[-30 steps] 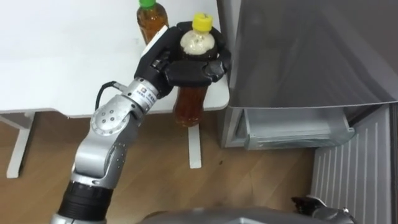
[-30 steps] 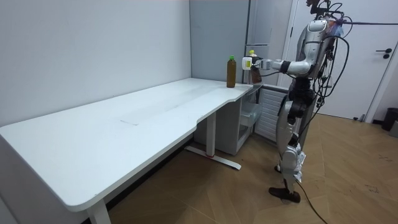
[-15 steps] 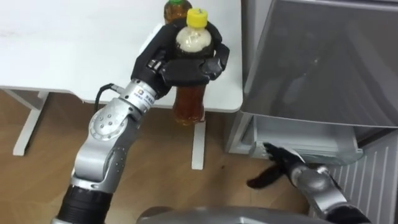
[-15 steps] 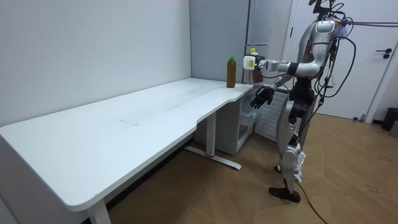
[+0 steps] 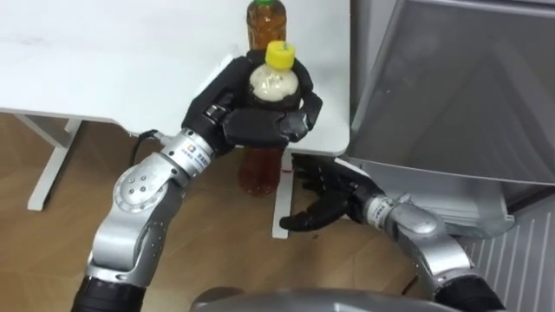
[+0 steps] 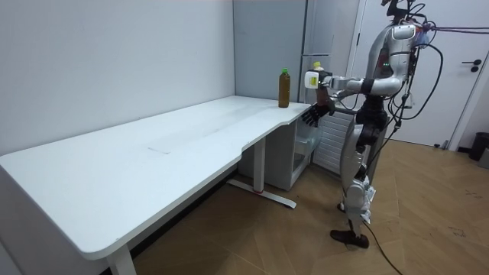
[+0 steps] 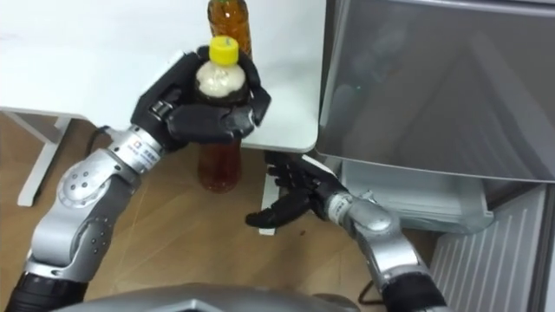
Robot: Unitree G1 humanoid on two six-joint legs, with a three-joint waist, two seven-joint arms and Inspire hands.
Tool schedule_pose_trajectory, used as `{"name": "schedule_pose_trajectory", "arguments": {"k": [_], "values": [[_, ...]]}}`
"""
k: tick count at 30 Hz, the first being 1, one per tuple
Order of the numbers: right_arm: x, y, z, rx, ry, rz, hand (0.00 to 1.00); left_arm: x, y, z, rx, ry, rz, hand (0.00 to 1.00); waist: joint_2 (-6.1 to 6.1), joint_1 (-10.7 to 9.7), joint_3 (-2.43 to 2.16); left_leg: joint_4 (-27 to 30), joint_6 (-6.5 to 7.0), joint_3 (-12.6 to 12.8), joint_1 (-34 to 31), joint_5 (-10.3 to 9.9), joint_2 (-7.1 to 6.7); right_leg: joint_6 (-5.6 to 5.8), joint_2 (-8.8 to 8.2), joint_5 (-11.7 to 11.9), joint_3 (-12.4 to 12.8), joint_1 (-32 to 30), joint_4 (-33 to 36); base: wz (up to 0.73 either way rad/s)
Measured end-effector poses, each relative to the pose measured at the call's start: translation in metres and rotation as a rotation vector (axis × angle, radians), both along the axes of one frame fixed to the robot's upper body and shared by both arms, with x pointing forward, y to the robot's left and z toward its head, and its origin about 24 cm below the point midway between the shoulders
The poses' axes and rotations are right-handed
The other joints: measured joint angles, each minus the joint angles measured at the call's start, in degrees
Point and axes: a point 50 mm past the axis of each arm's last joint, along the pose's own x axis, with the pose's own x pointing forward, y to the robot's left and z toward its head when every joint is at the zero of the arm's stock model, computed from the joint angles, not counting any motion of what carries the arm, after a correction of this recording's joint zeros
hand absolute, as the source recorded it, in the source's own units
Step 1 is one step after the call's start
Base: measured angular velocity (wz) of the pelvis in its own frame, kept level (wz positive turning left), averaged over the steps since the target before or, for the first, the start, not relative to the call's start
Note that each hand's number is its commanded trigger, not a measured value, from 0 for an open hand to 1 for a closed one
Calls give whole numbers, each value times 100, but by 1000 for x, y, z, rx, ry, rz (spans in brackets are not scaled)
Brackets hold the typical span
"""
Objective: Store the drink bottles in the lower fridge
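The white desk (image 6: 153, 153) runs the length of the room, and the robot stands at its far end, facing the grey fridge (image 5: 451, 95) set right against that end. On the robot's left side, its left hand (image 5: 247, 121) is held out over the floor with fingers and thumb curled tight round the shoulder of a yellow-capped bottle (image 5: 260, 169) of amber drink. This bottle is upright in the air just off the desk's front edge, near the corner beside the fridge, with its base clear of the desk. Behind it, a second bottle (image 5: 265, 24) of the same amber drink stands upright on the desk, close to that same corner; in the room view it has a green cap. Further right and lower, the right hand (image 5: 325, 195) is stretched out beneath the desk's corner, fingers straight and spread, holding nothing, close in front of the fridge's lower part. I cannot tell from here whether the lower door is open
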Motion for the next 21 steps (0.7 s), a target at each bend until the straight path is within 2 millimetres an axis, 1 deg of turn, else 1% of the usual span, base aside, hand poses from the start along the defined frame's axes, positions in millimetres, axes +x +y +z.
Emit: {"name": "schedule_pose_trajectory", "arguments": {"k": [10, 14, 17, 21], "values": [[1, 3, 9, 53, -14, 104, 0, -4, 1, -4, 0, 19, 5, 100, -26, -20, -2, 19, 0, 1, -84, 0, 0, 2, 0, -3, -12, -39, 19, 0], [-1, 4, 9, 71, 5, 136, 0, -5, 1, -6, 1, 31, 8, 100, -52, -22, -3, 19, 0, 4, -81, 0, 0, 2, 1, -4, -12, -26, 11, 1], [-3, 4, 9, 99, 16, 151, 0, -9, 1, -11, 3, 53, 9, 100, -98, -19, -10, 19, 0, 4, -75, 0, 0, 2, 1, -4, -18, -19, 12, 0], [-4, 6, 11, 164, 35, 155, 0, -12, 0, -14, 2, 69, 7, 100, -152, -4, -43, 30, 0, 11, -69, 0, 2, 0, 2, -2, -13, -25, 14, 0]]}}
